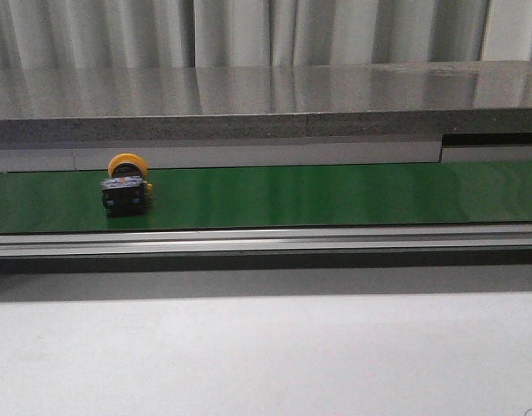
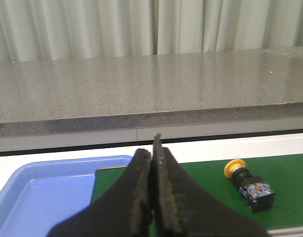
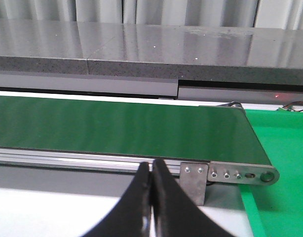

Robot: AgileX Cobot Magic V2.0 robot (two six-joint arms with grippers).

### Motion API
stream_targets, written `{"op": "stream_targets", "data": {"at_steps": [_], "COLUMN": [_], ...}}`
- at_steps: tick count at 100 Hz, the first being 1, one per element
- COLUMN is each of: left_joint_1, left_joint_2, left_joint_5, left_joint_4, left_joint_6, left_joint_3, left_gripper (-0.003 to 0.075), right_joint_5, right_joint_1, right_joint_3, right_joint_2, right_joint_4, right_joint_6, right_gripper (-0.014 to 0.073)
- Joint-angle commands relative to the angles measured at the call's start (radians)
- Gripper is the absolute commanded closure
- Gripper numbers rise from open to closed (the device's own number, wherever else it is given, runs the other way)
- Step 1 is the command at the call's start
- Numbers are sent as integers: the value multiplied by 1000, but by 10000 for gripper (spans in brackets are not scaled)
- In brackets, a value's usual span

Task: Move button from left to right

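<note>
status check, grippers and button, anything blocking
Left gripper shut, empty. Right gripper shut, empty. Button on green belt, left end, untouched. Nothing else on the belt in view.

pale pleated curtains at twelve o'clock; below them a speckled grey stone-like ledge, glossy, possibly reflecting the curtains; white tabletop at six o'clock.
</note>
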Motion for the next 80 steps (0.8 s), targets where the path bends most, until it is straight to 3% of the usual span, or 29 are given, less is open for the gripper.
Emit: {"op": "stream_targets", "data": {"at_steps": [1, 37, 80], "left_joint_1": [-9, -9, -9], "left_joint_2": [6, 6, 6], "left_joint_5": [-90, -90, -90], "left_joint_4": [0, 0, 0], "left_joint_6": [-4, -4, -4], "left_joint_3": [-29, -29, -29], "left_gripper": [740, 740, 740], "right_joint_5": [-79, -31, 414], "right_joint_1": [0, 0, 0], "right_joint_3": [-15, -135, -487], "right_joint_2": [-20, -6, 309], "right_joint_4": [-4, 46, 74], "right_joint_6": [1, 1, 1], "right_gripper": [662, 662, 662]}}
